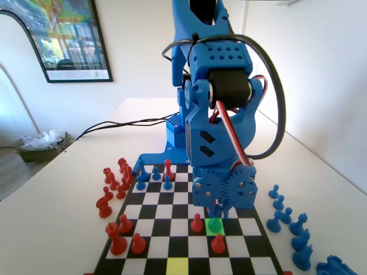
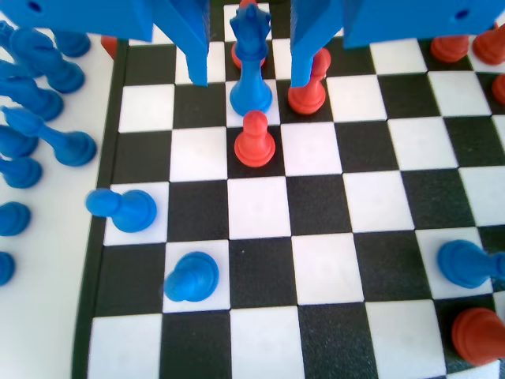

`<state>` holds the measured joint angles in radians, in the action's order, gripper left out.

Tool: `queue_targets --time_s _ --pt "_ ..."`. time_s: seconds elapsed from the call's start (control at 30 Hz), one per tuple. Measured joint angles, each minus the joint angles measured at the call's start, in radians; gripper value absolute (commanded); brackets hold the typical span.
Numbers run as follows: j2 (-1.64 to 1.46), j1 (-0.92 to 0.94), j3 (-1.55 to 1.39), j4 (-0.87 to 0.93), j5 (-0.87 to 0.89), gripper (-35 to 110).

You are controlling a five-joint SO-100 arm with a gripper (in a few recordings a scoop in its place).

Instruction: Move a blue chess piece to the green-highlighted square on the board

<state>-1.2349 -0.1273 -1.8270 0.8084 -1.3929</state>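
Indoors: board [image 1: 172,197] on white table [image 1: 69,189], framed poster [image 1: 69,37] behind; jaws part open around blue chess piece [image 2: 251,67].

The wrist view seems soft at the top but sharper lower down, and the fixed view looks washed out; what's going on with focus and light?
Wrist view: the end effector and the blue chess piece between its jaws sit close to the lens and look soft, while the board below is crisper. Fixed view: the pale wall and tabletop are brightly lit and nearly blown out.

Bright, even daylight (right wall washed out in fixed view); soft shadows; near edges slightly blurred in wrist view.
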Motion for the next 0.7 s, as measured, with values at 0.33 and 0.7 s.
queue_targets --time_s 0.33,0.7 --pt "-0.037 0.000 0.080 0.107 0.018 14" --pt "-0.245 0.023 0.144 0.308 0.014 1"
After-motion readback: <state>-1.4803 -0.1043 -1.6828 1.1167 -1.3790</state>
